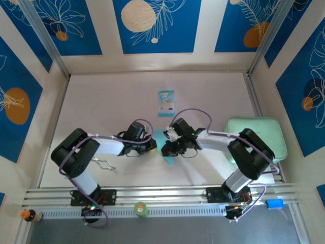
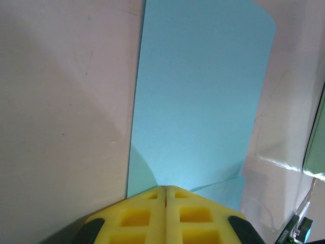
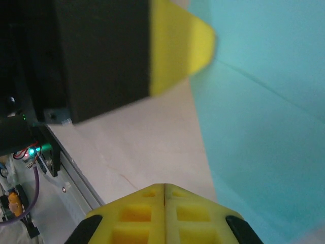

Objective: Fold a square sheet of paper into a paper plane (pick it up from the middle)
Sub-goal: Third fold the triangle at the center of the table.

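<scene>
**A:** On the table (image 1: pixel 101 96), where's the square sheet of paper (image 2: pixel 203 101)?
**B:** Centre, between both arms. Its length runs straight ahead from the left fingers (image 2: pixel 137 216), at its near edge.
**A:** Grip?
**B:** Both pairs pressed together. The right fingers (image 3: pixel 139 216) sit just beside it, with the sheet on their right.

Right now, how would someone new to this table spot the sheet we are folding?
Start at the pale table and go to its near middle, where the left gripper and right gripper meet. The square sheet of paper lies between them: plain, thin, light blue, unlike the printed teal-and-white packet farther back or the rounded pale green pad to the right.
</scene>
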Robot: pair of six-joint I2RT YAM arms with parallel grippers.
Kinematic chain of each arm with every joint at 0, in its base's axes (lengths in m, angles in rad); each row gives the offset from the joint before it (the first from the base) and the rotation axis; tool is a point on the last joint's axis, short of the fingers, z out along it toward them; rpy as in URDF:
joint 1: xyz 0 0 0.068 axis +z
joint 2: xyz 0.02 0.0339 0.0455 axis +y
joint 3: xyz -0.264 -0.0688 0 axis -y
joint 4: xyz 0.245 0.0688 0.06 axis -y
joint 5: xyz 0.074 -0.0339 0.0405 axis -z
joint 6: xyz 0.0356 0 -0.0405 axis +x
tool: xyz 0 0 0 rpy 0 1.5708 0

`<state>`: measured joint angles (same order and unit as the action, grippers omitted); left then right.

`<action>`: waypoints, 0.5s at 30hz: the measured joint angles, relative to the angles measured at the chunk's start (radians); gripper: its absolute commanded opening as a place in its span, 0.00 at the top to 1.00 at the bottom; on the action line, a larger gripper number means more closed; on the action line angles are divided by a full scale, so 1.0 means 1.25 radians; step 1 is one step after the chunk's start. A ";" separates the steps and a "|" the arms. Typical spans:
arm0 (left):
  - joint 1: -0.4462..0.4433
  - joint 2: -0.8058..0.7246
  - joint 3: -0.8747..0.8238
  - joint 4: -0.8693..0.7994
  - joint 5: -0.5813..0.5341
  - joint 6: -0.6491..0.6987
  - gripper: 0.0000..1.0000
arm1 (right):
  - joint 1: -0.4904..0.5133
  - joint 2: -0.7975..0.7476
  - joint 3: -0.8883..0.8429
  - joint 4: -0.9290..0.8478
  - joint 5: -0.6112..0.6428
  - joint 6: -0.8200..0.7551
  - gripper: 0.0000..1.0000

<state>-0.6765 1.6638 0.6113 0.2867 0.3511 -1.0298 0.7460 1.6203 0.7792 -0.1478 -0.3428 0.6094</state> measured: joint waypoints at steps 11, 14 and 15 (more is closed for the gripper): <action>0.000 0.000 -0.001 0.002 0.000 0.000 1.00 | -0.003 0.063 -0.019 0.010 -0.005 -0.011 0.92; 0.000 0.000 -0.003 0.007 0.000 0.000 1.00 | -0.009 0.012 -0.085 0.023 -0.020 -0.005 0.91; 0.000 0.000 -0.004 0.008 -0.001 0.000 1.00 | -0.011 -0.002 -0.104 0.027 -0.024 0.000 0.91</action>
<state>-0.6765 1.6638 0.6067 0.2970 0.3504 -1.0302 0.7326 1.6173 0.6487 -0.1139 -0.3729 0.6098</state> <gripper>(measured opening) 0.064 0.085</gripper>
